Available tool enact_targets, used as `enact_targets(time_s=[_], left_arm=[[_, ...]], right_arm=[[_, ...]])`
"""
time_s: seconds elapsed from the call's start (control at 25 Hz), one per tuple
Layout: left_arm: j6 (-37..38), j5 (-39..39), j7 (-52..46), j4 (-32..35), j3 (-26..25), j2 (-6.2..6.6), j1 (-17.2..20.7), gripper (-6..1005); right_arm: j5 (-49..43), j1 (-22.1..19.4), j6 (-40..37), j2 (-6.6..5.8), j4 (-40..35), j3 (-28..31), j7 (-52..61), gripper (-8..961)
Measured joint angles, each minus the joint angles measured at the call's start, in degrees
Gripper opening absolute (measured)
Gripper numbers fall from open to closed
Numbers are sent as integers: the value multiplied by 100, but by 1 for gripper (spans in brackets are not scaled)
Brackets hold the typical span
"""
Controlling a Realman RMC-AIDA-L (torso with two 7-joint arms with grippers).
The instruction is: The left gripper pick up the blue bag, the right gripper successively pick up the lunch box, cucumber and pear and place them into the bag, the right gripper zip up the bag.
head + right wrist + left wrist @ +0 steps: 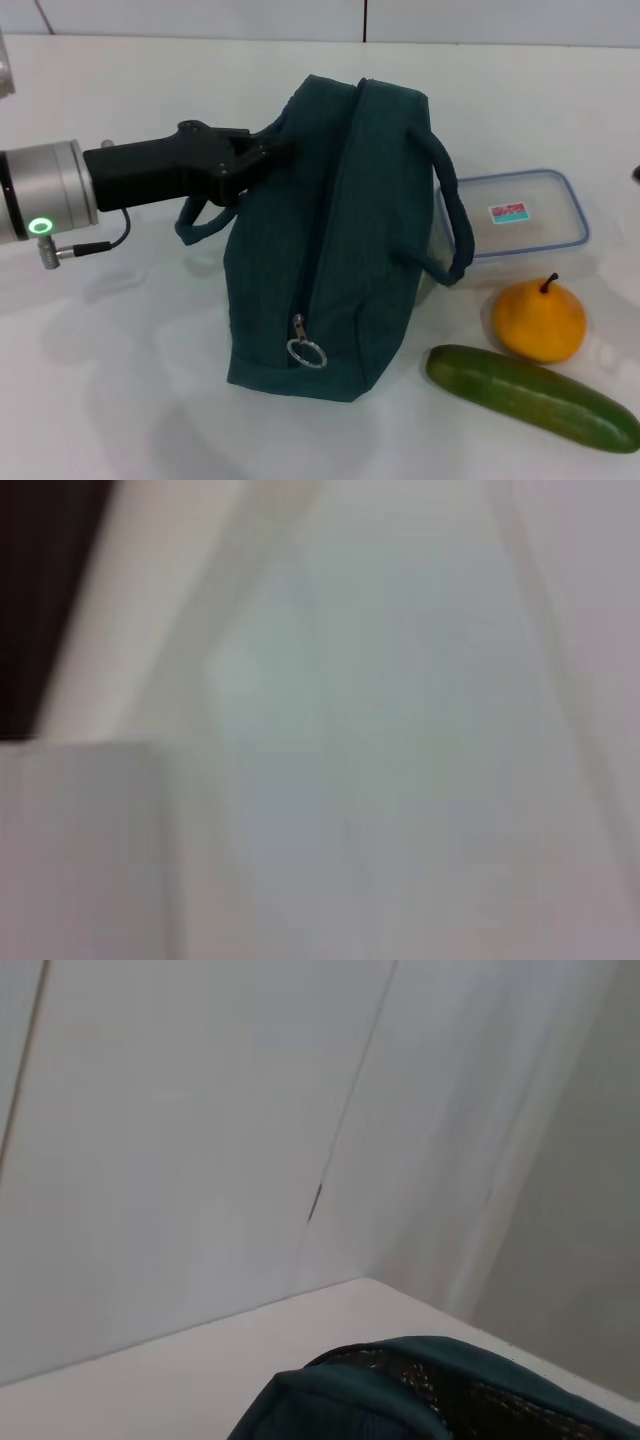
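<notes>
While lying nearest on the white table (pixel 120 400), toward the right edge, stretches the cucumber (pixel 530 397), angled, dark green, untouched. Just behind it sits the pear (pixel 539 320), orange-yellow, stem up, close to the cucumber yet not clearly touching. Left of both stands the blue bag (pixel 330 250), upright on the table, zipped along its top seam, with the silver ring pull (pixel 307 353) hanging at the near end. One loop handle (pixel 452 215) droops down the bag's right side, overlapping the near corner of the lunch box (pixel 525 218). Sits flat behind the pear, that box: clear, pale blue rim, small coloured label on the lid, just beside the bag. Farther back and to the left reaches the left gripper (pixel 268 152), horizontal, coming in from the left edge on a silver wrist with a green lit ring, fingertips pressed at the bag's upper far corner where the other handle loops down; fingers look narrowed onto the fabric there, though cannot tell whether truly clamped. Shows only a teal fold of the bag (pixel 400 1395) against table and wall, the left wrist view. Only a dark tip of the right gripper at the right edge of the head view.
</notes>
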Motion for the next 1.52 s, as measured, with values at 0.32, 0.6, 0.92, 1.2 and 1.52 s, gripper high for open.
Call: enact_targets(time_s=[0.32, 0.6, 0.92, 1.2, 1.52], left_arm=[[-10, 2, 398, 18, -9, 8, -48, 43], [-19, 169, 534, -19, 129, -6, -223, 44], [-5, 190, 574, -22, 169, -3, -231, 45], [-17, 209, 633, -32, 176, 1, -241, 46], [-38, 284, 644, -44, 188, -4, -259, 48]], right_arm=[[995, -816, 1493, 187, -1290, 8, 772, 784], [1171, -805, 2658, 204, -1382, 17, 2219, 785], [1421, -941, 3173, 232, -1494, 88, 2816, 784], [1397, -830, 3885, 235, -1671, 30, 3229, 781], [1356, -732, 4650, 240, -2010, -36, 3357, 768]])
